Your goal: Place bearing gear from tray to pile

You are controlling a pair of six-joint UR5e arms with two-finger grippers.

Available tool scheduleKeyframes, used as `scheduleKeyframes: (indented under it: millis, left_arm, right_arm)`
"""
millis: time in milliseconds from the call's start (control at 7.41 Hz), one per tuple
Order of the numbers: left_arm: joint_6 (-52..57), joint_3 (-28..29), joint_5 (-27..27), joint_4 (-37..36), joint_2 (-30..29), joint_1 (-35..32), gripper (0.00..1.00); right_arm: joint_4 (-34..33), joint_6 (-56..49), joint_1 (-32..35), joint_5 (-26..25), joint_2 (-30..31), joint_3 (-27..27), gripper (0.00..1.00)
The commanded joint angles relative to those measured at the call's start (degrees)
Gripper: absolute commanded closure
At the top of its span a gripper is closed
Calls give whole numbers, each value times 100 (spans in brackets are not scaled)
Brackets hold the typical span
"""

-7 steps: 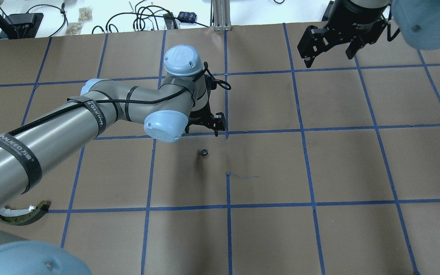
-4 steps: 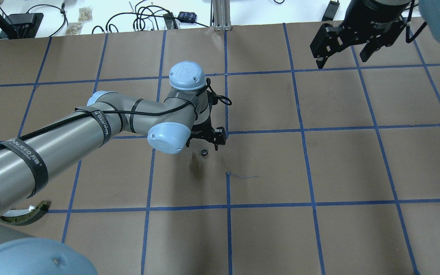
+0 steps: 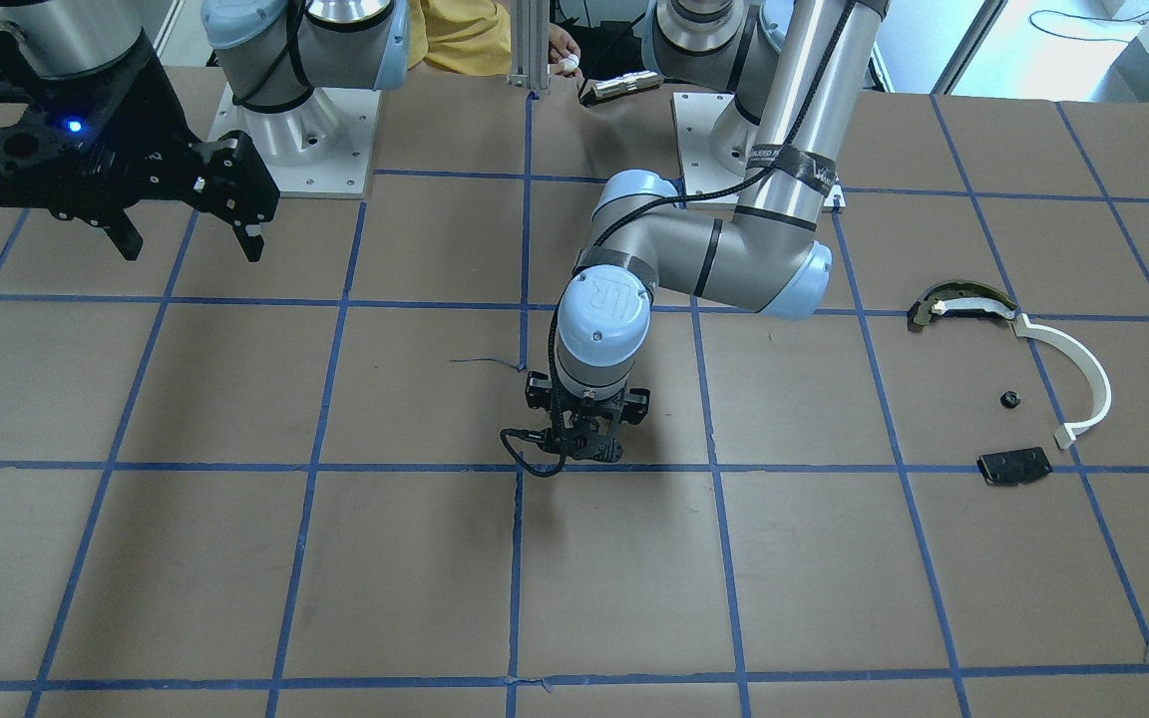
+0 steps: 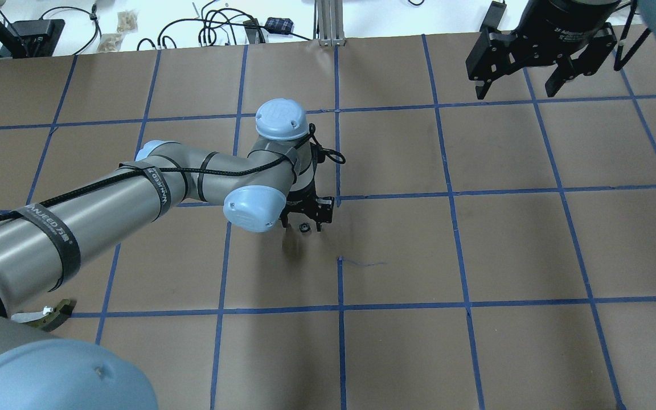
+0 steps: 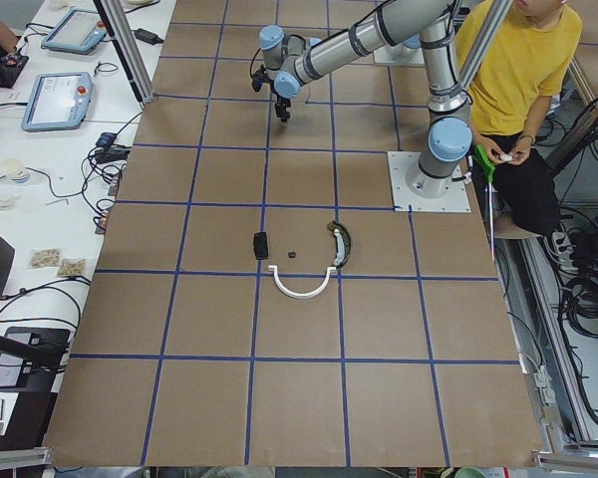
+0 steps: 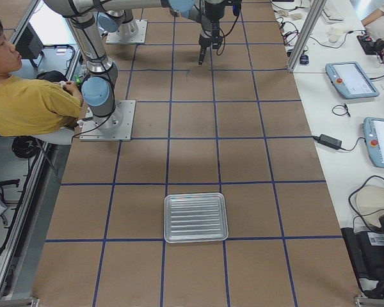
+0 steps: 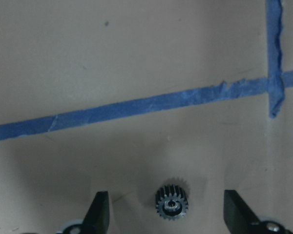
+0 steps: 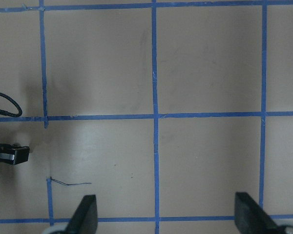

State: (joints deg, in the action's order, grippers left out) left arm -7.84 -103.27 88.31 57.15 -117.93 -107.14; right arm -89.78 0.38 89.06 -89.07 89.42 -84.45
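Observation:
The bearing gear [image 4: 303, 228], a small dark toothed wheel, lies flat on the brown paper near the table's middle. In the left wrist view the gear [image 7: 171, 204] sits between the two fingertips, touching neither. My left gripper [image 4: 303, 224] is open, low over the table and straddling the gear. The pile lies far to my left: a white curved strip [image 3: 1083, 374], a dark arc [image 3: 954, 302], a black plate [image 3: 1013, 466] and a small dark part [image 3: 1009, 400]. My right gripper [image 4: 517, 86] is open and empty, high over the far right.
A silver tray [image 6: 196, 217] stands empty at the table's right end, seen only in the exterior right view. A person in yellow [image 5: 523, 70] sits behind the robot's bases. Cables and devices lie beyond the table's far edge [image 4: 220, 28].
My left gripper has moved toward me and down, from beside the gear to straddling it. My right gripper has drifted further right. The gear has not moved.

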Motion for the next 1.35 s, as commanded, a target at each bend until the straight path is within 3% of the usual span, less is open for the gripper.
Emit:
scheduleKeyframes:
  millis: [0,135,405,540,675,945,1215]
  left_arm:
    - [-269,0,-15,7,-2,0,82]
    - [-367,0,-7,7,-11,0,100]
    - [-324,95,133,7,41,9,100]
    - [-245,140,560,50,189,148,100]
    - [-27,349,677,390,295,654,100]
    - [1427,666,696,901,533,2032,100]
    - [3062,580,723,930,657,3491,100]
  right_arm:
    - [14,103,6,73,41,-36,0]
    - [14,103,14,65,49,-36,0]
    - [14,85,32,47,58,-36,0]
    - [-39,15,32,21,50,-36,0]
    - [-57,15,32,82,50,-45,0]
    - [-39,-3,32,21,41,-88,0]
    - [-231,32,32,109,58,-352,0]
